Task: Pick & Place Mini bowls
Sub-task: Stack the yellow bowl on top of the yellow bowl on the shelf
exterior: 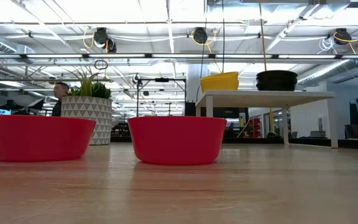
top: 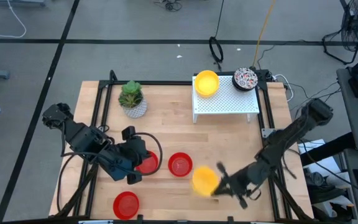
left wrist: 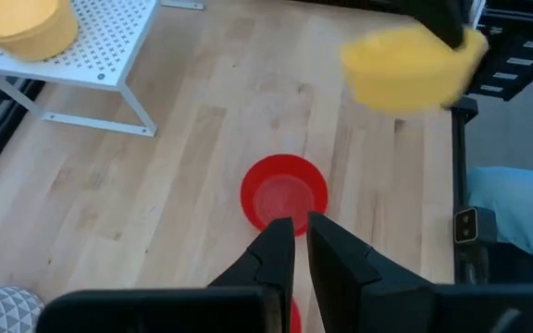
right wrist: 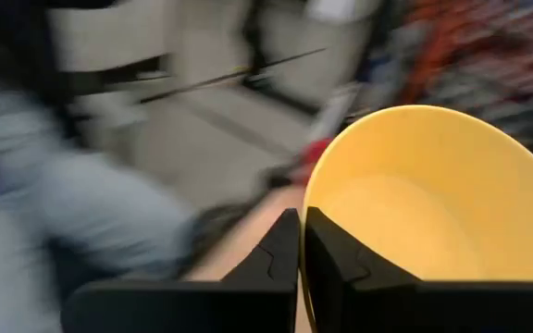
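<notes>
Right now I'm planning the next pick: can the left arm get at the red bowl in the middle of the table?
Probably yes. The left tool hangs shut high over another red bowl, right beside the middle one. The right tool holds a yellow bowl close by.

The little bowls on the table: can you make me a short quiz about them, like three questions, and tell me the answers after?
1. True or false: the right gripper is shut on the rim of a yellow bowl.
2. Which two things sit on the white perforated stand?
A. two red bowls
B. another yellow bowl and a speckled bowl
C. the potted plant and a red bowl
3. Fill in: the left gripper is above the wood with a ____ bowl on the table ahead of it.

Key
1. True.
2. B.
3. Red.
</notes>
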You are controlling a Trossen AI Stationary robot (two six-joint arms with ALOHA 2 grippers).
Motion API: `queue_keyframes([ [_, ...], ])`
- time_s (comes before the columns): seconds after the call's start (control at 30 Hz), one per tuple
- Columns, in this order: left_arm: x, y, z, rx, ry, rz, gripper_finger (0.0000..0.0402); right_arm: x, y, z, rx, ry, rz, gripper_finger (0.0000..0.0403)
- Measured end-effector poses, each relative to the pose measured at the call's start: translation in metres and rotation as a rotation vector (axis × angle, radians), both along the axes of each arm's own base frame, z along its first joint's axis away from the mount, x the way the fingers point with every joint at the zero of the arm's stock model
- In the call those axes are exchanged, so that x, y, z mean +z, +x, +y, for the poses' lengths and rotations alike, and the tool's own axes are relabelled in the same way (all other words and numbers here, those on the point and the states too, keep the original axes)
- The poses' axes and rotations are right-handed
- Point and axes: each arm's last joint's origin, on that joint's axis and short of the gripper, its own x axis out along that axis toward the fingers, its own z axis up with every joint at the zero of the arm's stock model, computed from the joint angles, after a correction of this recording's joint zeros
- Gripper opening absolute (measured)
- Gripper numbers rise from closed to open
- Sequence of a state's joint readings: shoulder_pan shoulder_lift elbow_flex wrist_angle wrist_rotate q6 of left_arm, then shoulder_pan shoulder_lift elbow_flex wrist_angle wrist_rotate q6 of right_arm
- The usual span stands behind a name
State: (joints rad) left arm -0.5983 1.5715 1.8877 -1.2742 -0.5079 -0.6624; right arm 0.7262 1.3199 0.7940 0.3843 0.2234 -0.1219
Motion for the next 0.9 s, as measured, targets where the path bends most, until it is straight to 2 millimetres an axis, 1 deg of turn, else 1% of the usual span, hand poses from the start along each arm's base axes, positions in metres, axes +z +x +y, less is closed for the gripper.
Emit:
queue_keyframes([
  [0.1, 0.000, 0.000, 0.000, 0.001, 0.006, -0.002, 0.0037, 0.019, 0.000, -0.021, -0.160, -0.054, -0.104, 0.0001],
  [0.2, 0.000, 0.000, 0.001, 0.019, 0.027, -0.016, 0.0037, 0.033, 0.003, -0.048, -0.316, -0.094, -0.153, 0.0001],
  [0.3, 0.001, 0.000, 0.002, 0.030, 0.044, -0.025, 0.0037, 0.045, 0.009, -0.082, -0.471, -0.096, -0.187, 0.0001],
  [0.43, 0.001, 0.001, 0.002, 0.041, 0.054, -0.032, 0.0037, 0.057, 0.012, -0.132, -0.672, -0.087, -0.213, 0.0001],
  [0.53, 0.001, 0.001, 0.003, 0.038, 0.063, -0.033, 0.0037, 0.059, 0.012, -0.167, -0.818, -0.085, -0.189, 0.0001],
  [0.63, 0.001, 0.001, 0.003, 0.026, 0.076, -0.031, 0.0037, 0.057, 0.012, -0.197, -0.903, -0.100, -0.161, 0.0000],
  [0.77, 0.001, 0.001, 0.003, 0.024, 0.103, -0.037, 0.0037, 0.055, 0.011, -0.229, -0.971, -0.100, -0.159, 0.0000],
  [0.9, 0.002, 0.002, 0.005, 0.021, 0.130, -0.040, 0.0037, 0.053, 0.009, -0.257, -1.086, -0.120, -0.155, 0.0000],
])
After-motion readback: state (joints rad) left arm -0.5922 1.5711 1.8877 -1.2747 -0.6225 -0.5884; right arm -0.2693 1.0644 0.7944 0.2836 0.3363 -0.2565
